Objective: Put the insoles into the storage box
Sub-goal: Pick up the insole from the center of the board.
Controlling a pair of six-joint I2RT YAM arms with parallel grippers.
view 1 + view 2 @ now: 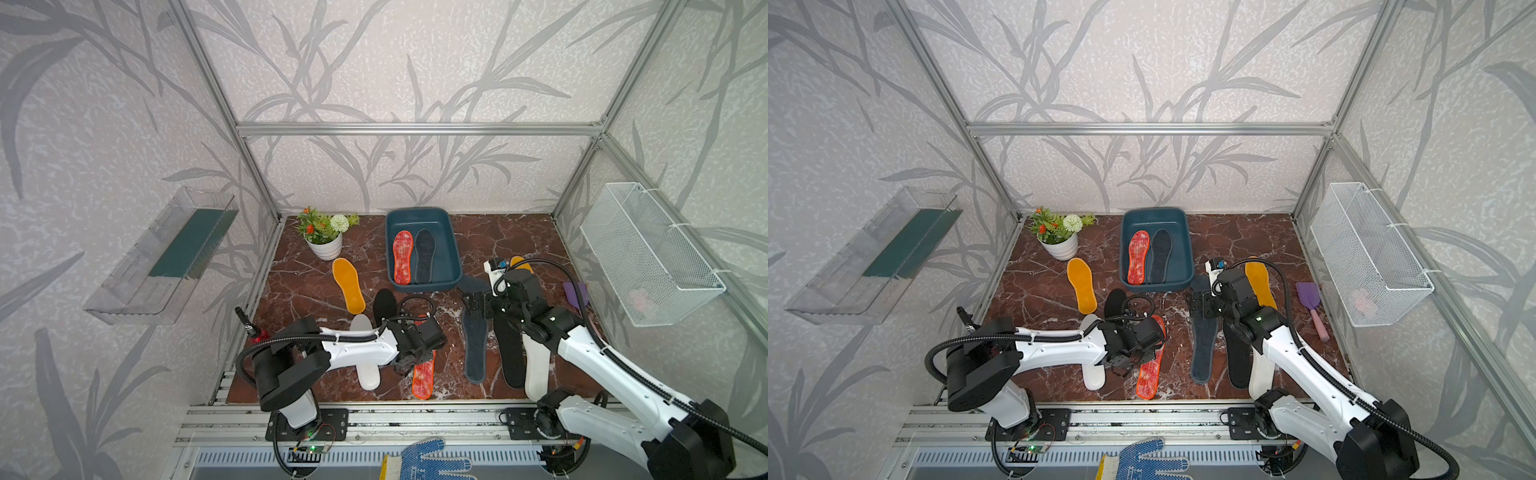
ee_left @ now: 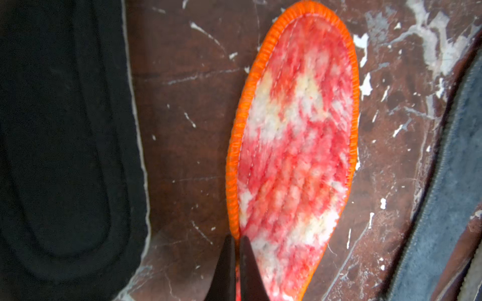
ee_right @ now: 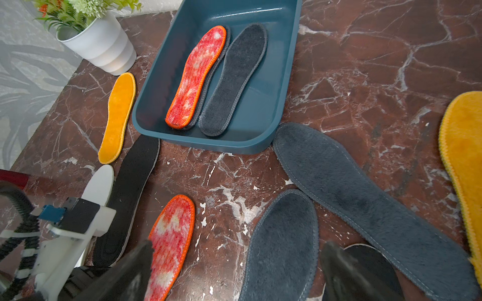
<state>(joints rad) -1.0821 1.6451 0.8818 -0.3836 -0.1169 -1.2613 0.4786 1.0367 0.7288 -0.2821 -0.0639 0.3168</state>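
My left gripper (image 2: 236,243) is shut on the orange-stitched edge of a mottled red-orange insole (image 2: 297,130) that lies on the marble floor near the front (image 1: 424,380). My right gripper (image 3: 238,246) hangs open above a dark grey felt insole (image 3: 283,247) on the floor. The teal storage box (image 1: 424,215) at the back holds a red-orange insole (image 1: 402,257) and a dark grey one (image 1: 424,255). Loose on the floor lie mustard yellow (image 1: 349,286), black (image 1: 384,305), white (image 1: 368,376) and more dark grey (image 3: 365,203) insoles.
A potted plant (image 1: 324,235) stands at the back left. A purple trowel (image 1: 1310,305) lies by the right wall, under a white wire basket (image 1: 648,253). A clear shelf (image 1: 166,257) hangs on the left wall. A blue-dotted glove (image 1: 428,461) lies outside the front rail.
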